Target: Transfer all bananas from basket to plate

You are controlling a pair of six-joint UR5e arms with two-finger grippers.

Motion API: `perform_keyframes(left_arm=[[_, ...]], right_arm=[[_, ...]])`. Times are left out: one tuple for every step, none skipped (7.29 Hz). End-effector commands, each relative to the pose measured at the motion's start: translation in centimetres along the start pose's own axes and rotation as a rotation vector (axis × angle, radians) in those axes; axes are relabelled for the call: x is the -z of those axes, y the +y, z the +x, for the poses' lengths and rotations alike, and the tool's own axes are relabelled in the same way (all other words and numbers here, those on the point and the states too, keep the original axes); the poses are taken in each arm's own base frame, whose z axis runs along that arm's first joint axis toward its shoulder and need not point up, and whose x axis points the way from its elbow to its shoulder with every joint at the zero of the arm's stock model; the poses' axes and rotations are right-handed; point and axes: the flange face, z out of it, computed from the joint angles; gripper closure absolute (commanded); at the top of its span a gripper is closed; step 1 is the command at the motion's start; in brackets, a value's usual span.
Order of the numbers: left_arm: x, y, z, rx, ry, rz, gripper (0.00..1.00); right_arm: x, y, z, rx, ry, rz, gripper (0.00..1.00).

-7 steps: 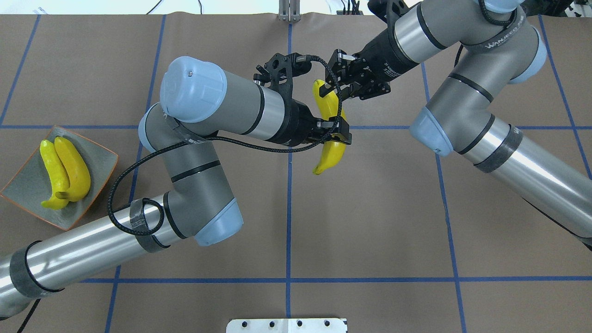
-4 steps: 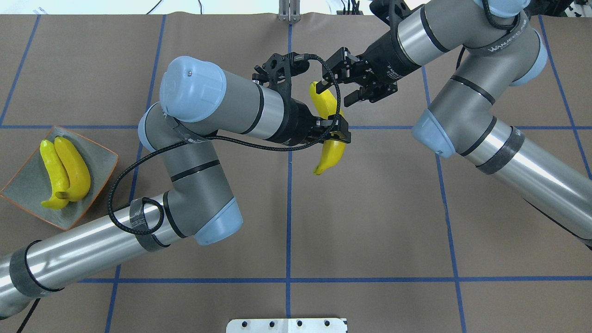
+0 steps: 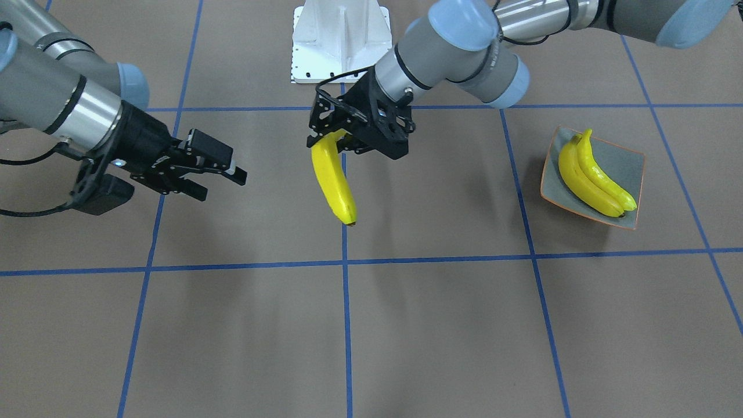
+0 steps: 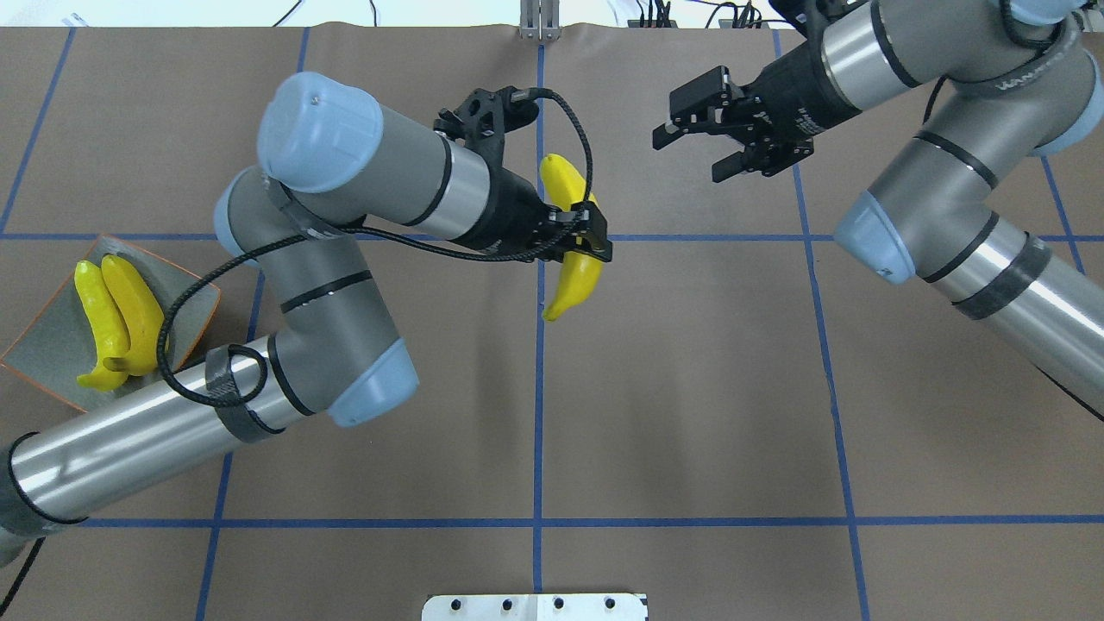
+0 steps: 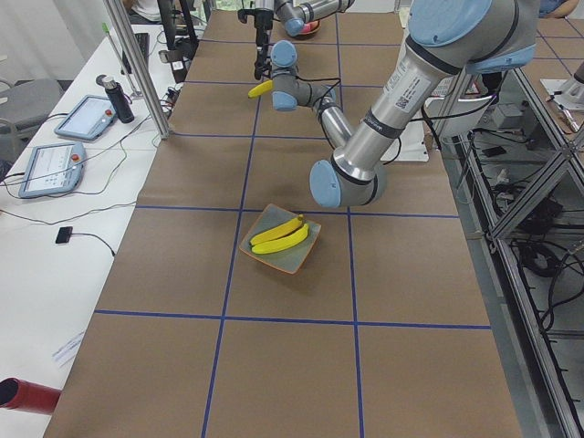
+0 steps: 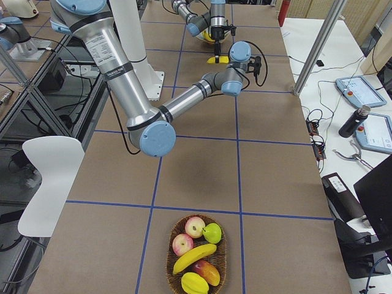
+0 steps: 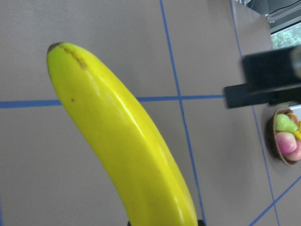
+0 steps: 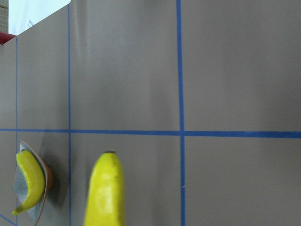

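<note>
Two down, one in the air, one to go.
Two bananas (image 3: 592, 174) lie on the plate (image 3: 631, 161). The left end effector (image 4: 586, 244) is clamped on a third banana (image 4: 576, 278) above the middle of the surface (image 4: 690, 388), and the right end effector (image 4: 687, 160) is spread and empty. A last banana (image 6: 195, 257) sits in the basket (image 6: 169, 264).

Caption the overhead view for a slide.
Left gripper holds a banana mid-table; right gripper open, two bananas on the plate.

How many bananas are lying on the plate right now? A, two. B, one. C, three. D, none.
A: two bananas lie side by side on the plate, while the third banana is held in mid-air, off the plate.
</note>
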Motion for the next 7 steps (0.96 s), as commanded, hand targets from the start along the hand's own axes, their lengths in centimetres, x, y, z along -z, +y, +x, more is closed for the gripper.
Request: perform_keyframes(left_arm=[[5.9,-1.2,-10.1,0.117,-0.151,-0.044,1.00],[7.6,-1.7,-10.9,0.127,-0.239,-0.060,1.00],[9.0,-1.9,-12.6,0.132,-0.364,-0.088,1.00],[13.2,-2.3,-15.9,0.137,-0.480,-0.076,1.00],[16.3,-1.6,-19.9,0.147,-0.583,-0.082,1.00],[17.8,-1.6,-22.6,0.137,-0.713,-0.092,1.00],[18.2,-1.2,-25.2,0.140,-0.925,-0.118,1.00]], right_arm=[[2.4,-1.1,7.3,-0.002,0.069,0.086,0.00],[2.4,-1.3,8.4,0.001,0.090,0.117,0.00],[2.4,-1.4,8.7,0.002,0.096,0.128,0.00],[2.6,-1.3,8.9,0.003,0.096,0.130,0.00],[2.5,-1.1,9.2,0.000,0.099,0.128,0.00],[2.5,-1.1,9.3,-0.001,0.102,0.132,0.00],[2.6,-1.2,9.5,-0.001,0.106,0.143,0.00]])
